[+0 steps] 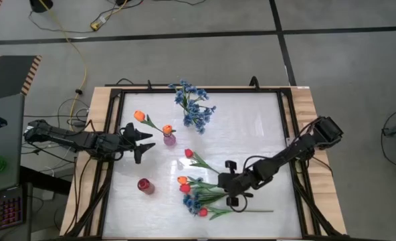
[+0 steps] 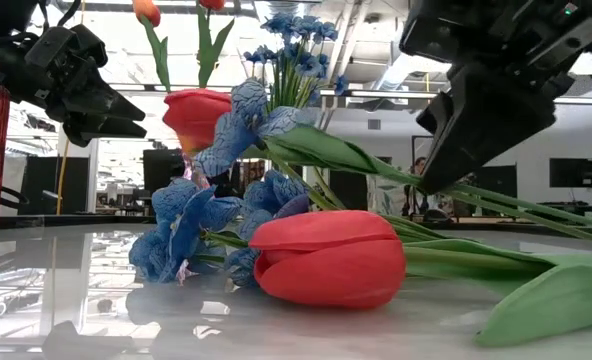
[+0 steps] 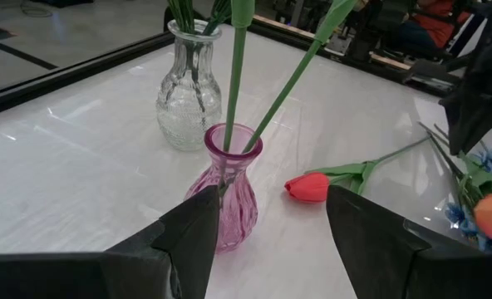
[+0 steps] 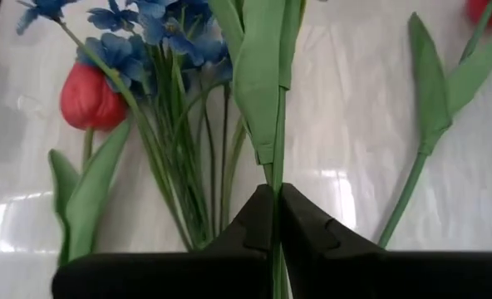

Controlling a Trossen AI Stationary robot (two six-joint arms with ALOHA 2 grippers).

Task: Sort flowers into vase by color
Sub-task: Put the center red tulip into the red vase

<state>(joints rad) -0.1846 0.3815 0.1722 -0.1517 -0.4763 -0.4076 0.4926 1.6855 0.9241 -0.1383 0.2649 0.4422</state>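
A pile of flowers [image 1: 196, 195] lies near the table's front: red tulips [image 2: 326, 258], an orange bud [image 1: 182, 179] and blue sprigs [image 2: 181, 225]. My right gripper [image 1: 233, 197] is shut on two green stems in this pile. Another red tulip [image 1: 189, 154] lies alone on the table. A pink vase [image 3: 229, 191] holds two orange tulips [image 1: 140, 116]. A clear vase [image 3: 188, 91] holds blue blossoms [image 1: 192, 106]. My left gripper [image 3: 271, 218] waits open just left of the pink vase, touching nothing. My right gripper [image 4: 277, 195] pinches two green flower stems [image 4: 274, 173] between its two fingers, just below a long leaf. The fingers slant down from the table's right side and lie across the stems. The stems slant up over the pile; I cannot tell which buds they carry.
A red vase [image 1: 144, 185] stands near the front left. A black frame [image 1: 288, 134] runs round the white table top. Bare table lies between the pile and the vases.
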